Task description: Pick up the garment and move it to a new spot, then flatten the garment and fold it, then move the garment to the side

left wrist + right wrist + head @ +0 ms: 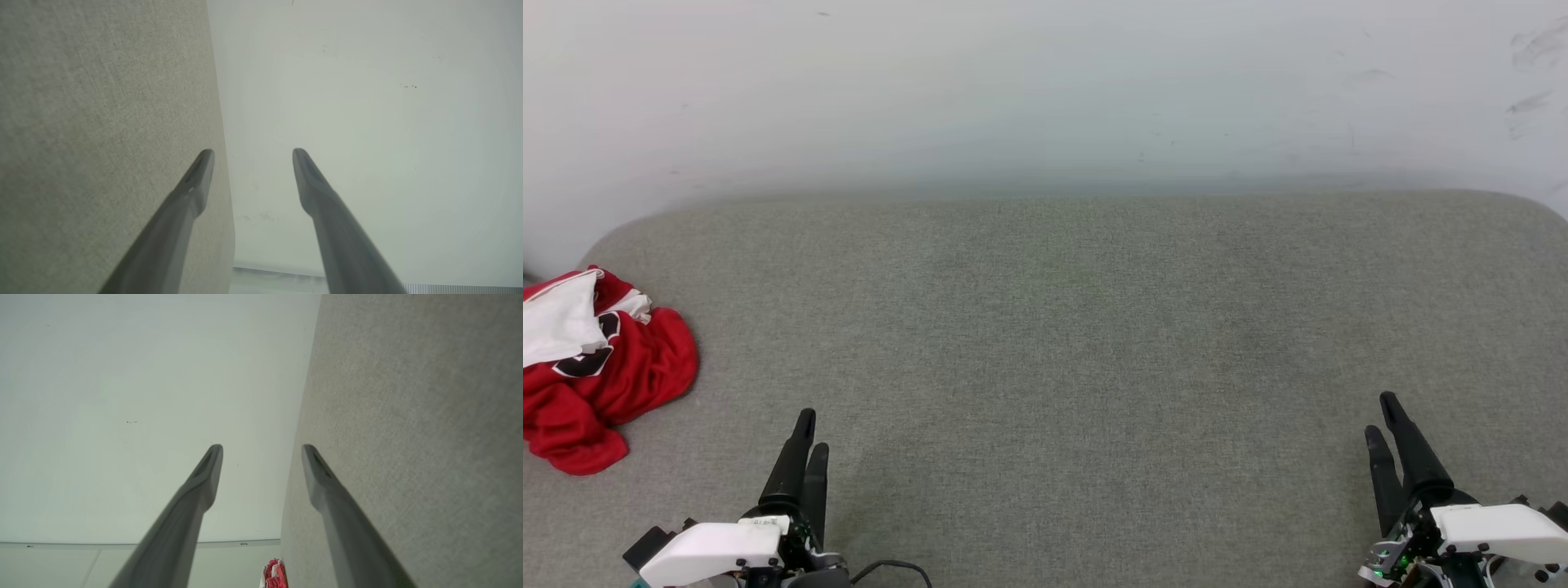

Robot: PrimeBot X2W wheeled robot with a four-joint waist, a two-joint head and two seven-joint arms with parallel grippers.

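I am holding my left gripper (813, 430) and right gripper (1379, 414) at the near edge of the grey cushion (1045, 343), fingers pointing across it. Both pairs are standing apart, gripping nothing. The red jersey (613, 376) is lying crumpled at the cushion's left end.

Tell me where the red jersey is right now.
In the head view the red jersey lies crumpled at the far left edge of the grey padded surface, ahead and to the left of the left gripper, not touching it.
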